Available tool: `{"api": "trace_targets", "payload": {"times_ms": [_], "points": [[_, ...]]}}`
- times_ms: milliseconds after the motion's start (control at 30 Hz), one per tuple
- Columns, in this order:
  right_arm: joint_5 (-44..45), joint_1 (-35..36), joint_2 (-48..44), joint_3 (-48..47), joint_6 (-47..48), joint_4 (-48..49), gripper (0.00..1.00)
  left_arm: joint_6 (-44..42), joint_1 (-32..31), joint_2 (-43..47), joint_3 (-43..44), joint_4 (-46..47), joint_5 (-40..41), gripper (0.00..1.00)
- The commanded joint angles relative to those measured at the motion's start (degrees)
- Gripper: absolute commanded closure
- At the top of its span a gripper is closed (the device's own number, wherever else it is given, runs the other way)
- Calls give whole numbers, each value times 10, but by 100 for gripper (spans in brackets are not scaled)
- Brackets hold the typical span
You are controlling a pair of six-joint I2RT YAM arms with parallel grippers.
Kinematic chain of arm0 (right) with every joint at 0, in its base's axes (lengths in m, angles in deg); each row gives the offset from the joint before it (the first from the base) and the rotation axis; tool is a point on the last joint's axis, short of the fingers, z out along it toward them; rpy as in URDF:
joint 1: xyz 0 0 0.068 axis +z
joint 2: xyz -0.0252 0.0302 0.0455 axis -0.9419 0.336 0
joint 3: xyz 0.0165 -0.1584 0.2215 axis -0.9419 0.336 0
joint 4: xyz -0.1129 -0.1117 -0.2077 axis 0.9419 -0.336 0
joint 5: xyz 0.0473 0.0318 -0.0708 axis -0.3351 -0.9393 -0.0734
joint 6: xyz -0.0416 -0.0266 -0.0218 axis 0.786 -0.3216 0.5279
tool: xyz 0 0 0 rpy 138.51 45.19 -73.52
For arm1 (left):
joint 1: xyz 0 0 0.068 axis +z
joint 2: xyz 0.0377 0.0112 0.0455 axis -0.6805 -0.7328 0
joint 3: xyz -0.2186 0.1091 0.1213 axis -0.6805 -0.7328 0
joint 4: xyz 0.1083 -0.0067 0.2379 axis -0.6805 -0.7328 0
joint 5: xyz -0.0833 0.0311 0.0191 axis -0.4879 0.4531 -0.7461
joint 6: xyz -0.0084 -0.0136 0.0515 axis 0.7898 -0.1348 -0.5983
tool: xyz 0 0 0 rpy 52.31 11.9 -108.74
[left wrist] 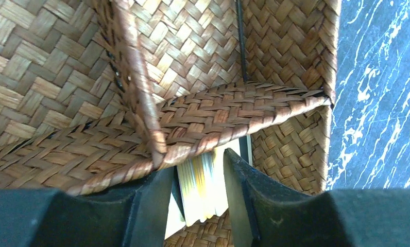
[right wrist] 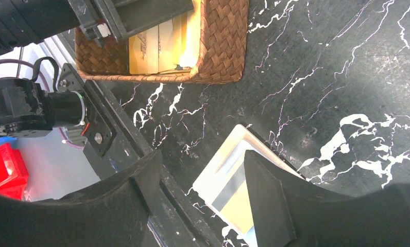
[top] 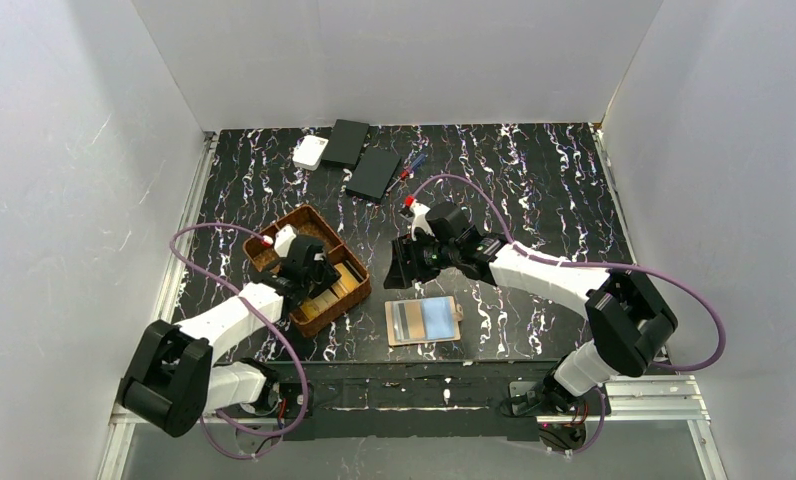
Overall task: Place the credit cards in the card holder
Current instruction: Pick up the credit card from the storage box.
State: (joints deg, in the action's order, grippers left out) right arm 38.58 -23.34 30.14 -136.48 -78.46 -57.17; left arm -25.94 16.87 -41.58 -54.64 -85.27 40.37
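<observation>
The credit cards [left wrist: 205,190] stand on edge as an orange-gold stack in the near-right compartment of a brown woven tray [left wrist: 48,67]. My left gripper [left wrist: 198,164] is down in that compartment, its fingers closing on both sides of the stack. The cards also show in the top view [top: 342,284] and the right wrist view [right wrist: 156,46]. The tan card holder [top: 424,321] lies open and flat on the table near the front edge, its clear pockets shining. My right gripper [top: 406,264] hovers open and empty just beyond it, and the holder [right wrist: 228,175] shows between its fingers.
The woven tray [top: 304,268] sits left of centre. Two flat black boxes [top: 346,142] [top: 374,172], a white square box [top: 310,152] and a pen [top: 411,165] lie at the back. White walls enclose the table on three sides.
</observation>
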Motion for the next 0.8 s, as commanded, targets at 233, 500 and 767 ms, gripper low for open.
{"api": "trace_targets", "payload": {"times_ms": [233,500,767], "points": [[1,3,-29,10,0,2,33,-38,-12,-21,24,35,-18,89],[-3,3,-23,11,-2,5,33,-39,-13,11,23,35,-21,100],[-9,3,-16,10,-3,6,33,-44,-13,25,35,3,-20,100]]}}
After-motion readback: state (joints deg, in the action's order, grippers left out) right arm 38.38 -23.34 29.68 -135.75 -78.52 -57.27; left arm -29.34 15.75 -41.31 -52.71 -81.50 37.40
